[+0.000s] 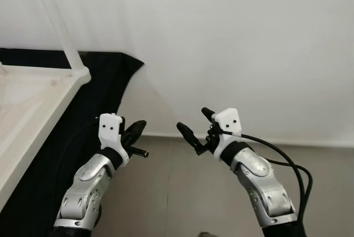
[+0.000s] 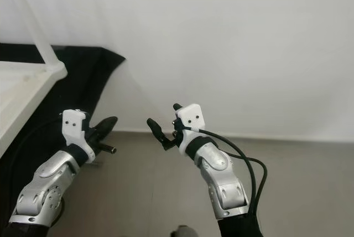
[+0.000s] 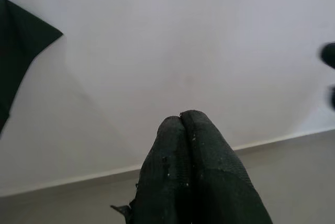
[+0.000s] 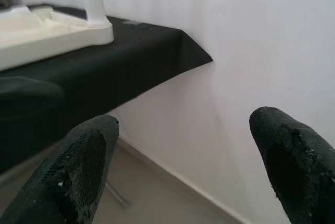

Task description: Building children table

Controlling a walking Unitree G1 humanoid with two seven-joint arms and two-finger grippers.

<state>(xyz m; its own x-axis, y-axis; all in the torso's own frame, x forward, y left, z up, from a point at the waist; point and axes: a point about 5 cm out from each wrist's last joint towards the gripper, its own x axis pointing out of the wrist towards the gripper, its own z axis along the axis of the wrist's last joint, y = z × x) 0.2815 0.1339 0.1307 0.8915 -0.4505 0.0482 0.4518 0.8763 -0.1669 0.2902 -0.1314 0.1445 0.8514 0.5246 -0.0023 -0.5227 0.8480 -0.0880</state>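
Nearest the camera, both arms are raised in front of the robot, short of the white children's table (image 1: 33, 96) and off its near corner, with nothing held in either. The left pincer (image 1: 136, 130) is seen clenched, its two black fingers (image 3: 188, 145) pressed flat together in the left wrist view, and it hangs just off the table's corner, over the draped edge of the black cloth (image 1: 105, 98). The right pincer (image 1: 193, 126) is released, its fingers (image 4: 84, 166) standing well apart in the right wrist view, and it is carried farther from the table, over the bare floor (image 1: 182, 192). Beyond them, the table is seen lying upside down on the black-covered worktop (image 4: 104, 72), its underside up, and one white leg (image 1: 63, 32) is already standing upright at the corner nearest the pincers. Farther still, a plain white wall (image 1: 238, 43) closes the scene behind the table. The step in hand is judged to be an approach to the table, since no loose part is within reach of either pincer. For this to be done well, the body is best turned toward the table first, so that the work is brought squarely before both arms. The left pincer should be released before anything is reached for, and the fitted leg should be passed with care so that it is not knocked askew.
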